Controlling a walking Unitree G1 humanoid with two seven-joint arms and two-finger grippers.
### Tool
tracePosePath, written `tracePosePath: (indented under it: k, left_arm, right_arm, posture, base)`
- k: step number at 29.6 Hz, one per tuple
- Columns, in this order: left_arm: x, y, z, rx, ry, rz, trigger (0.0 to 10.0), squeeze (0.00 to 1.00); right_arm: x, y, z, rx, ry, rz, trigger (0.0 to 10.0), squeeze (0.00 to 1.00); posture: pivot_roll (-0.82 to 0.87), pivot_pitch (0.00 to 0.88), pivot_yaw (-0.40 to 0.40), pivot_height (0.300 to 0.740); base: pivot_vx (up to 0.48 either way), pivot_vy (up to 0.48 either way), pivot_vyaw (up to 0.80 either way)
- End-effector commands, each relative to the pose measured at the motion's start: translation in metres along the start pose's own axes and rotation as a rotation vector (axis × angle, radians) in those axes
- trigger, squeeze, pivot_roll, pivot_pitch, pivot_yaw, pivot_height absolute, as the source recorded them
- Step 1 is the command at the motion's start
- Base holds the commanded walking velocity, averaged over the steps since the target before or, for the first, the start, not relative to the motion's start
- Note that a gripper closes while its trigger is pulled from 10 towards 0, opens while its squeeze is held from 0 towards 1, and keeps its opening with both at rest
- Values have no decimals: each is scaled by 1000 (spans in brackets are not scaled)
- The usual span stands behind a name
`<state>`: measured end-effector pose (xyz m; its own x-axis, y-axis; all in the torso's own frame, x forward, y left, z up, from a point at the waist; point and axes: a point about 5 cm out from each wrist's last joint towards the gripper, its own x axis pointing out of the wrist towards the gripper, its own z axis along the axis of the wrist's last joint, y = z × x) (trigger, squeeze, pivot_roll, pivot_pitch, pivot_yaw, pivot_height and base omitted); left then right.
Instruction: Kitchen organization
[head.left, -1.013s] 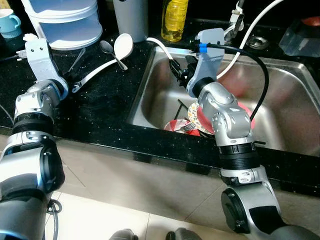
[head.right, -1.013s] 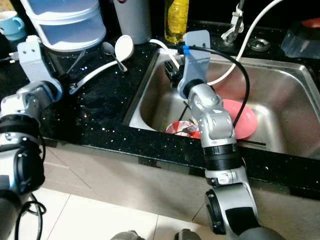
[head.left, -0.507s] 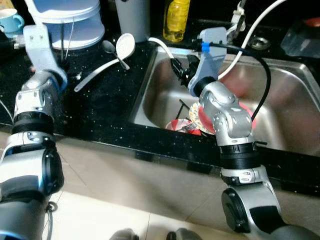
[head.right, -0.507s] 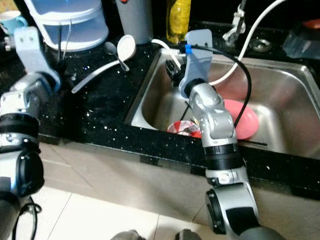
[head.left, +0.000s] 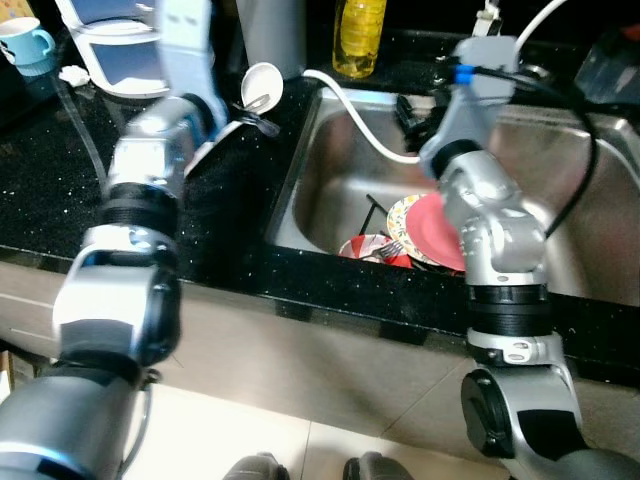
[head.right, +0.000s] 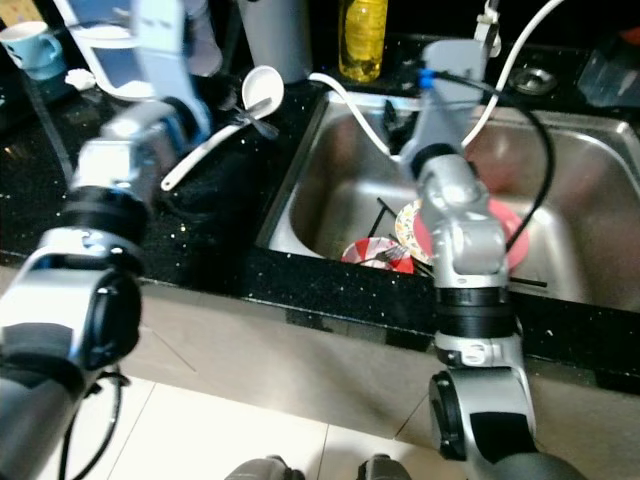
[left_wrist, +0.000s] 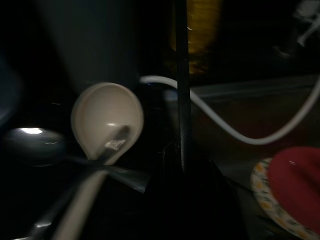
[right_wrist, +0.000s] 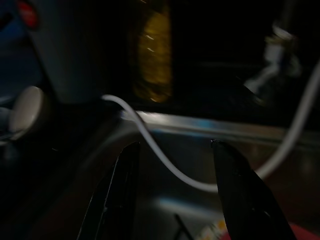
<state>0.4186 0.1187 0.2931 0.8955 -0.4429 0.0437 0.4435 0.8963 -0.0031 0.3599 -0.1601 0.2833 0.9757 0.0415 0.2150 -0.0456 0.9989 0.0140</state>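
Over sink (head.left: 330, 170): white hose (head.left: 360, 125) before parted right claw (right_wrist: 175, 195).

This is a home kitchen: a speckled black stone desk (head.left: 60, 190) holds a stainless steel sink (head.left: 340, 170) with dirty plates (head.left: 435, 225), a yellow oil bottle (head.left: 362, 35), a white ladle (head.left: 258, 85) and a blue mug (head.left: 22, 40).
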Motion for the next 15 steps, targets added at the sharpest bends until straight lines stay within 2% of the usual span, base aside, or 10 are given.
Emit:
tracePosePath:
  k: [1, 2, 3, 5, 6, 7, 8, 10, 15]
  left_arm:
    - [6, -11, 3, 8, -5, -42, 10000, 0]
    - [15, -33, -4, -33, 26, -110, 10000, 0]
    - [15, -33, -4, -33, 26, -110, 10000, 0]
    - [23, -60, -16, -73, 64, -209, 10000, 0]
    - [24, -68, -20, -85, 78, -240, 10000, 0]
    - [24, -68, -20, -85, 78, -240, 10000, 0]
    - [27, -86, -36, -109, 131, -280, 10000, 0]
    - [28, -95, -49, -117, 179, -279, 10000, 0]
    - [27, -100, -62, -108, 210, -284, 10000, 0]
  right_arm:
    - [-4, -8, 1, -16, 3, -39, 10000, 0]
    - [-9, -23, 0, -42, 17, -108, 10000, 0]
    - [-9, -23, 0, -42, 17, -108, 10000, 0]
    - [-14, -35, -2, -73, 35, -169, 10000, 0]
    - [-16, -38, -3, -85, 42, -188, 10000, 0]
    - [-16, -38, -3, -85, 42, -188, 10000, 0]
    - [-21, -48, -4, -147, 61, -238, 10000, 0]
    - [-25, -55, -4, -189, 70, -268, 10000, 0]
    - [-30, -58, -2, -209, 64, -282, 10000, 0]
  posture:
    - [4, 108, 110, 740]
    - [-29, 119, 130, 740]
    - [-29, 119, 130, 740]
    - [-56, 134, 144, 740]
    - [-56, 134, 144, 740]
    - [-56, 134, 144, 740]
    - [-79, 154, 157, 740]
    - [-87, 163, 162, 740]
    - [-93, 172, 168, 740]
  base:
    - [0, 0, 0]
    - [0, 0, 0]
    - [0, 0, 0]
    - [0, 0, 0]
    - [0, 0, 0]
    - [0, 0, 0]
    - [0, 0, 0]
    - [0, 0, 0]
    - [0, 0, 0]
